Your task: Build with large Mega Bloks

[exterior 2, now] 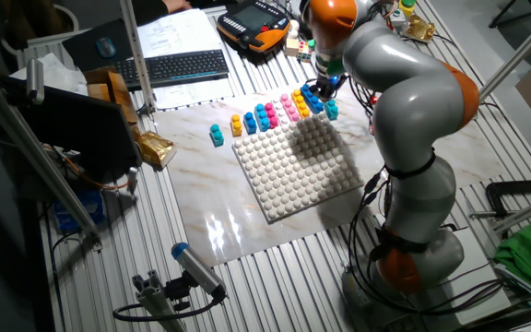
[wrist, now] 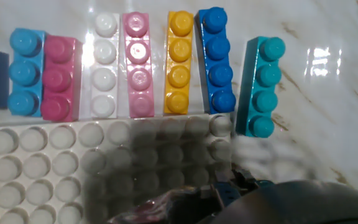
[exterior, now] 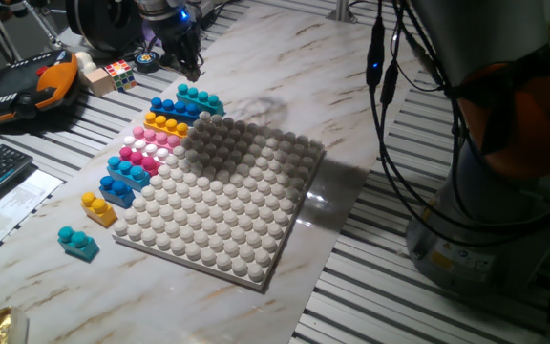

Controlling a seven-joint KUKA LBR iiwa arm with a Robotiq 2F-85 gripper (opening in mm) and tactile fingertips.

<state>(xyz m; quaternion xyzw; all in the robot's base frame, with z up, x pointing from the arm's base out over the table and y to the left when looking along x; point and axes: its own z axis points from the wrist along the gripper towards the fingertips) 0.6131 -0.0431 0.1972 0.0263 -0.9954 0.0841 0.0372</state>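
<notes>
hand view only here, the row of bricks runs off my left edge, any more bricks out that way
Observer: Yes, two past the row: a yellow two-stud brick near the baseplate corner, and a teal two-stud brick lying apart, further out.
Operator: anything built on the baseplate yet
Observer: No, every stud on it is bare.
Operator: is the end effector open
Observer: Cannot tell. The end effector hangs near the teal brick end of the row, too dark to read.

- Arm (exterior 2: 413,101): rounded silver-grey shells with orange rings at the joints.
- Black cables (exterior: 390,67) hang alongside it.
- End effector (exterior: 181,43): dark, blue light above.
</notes>
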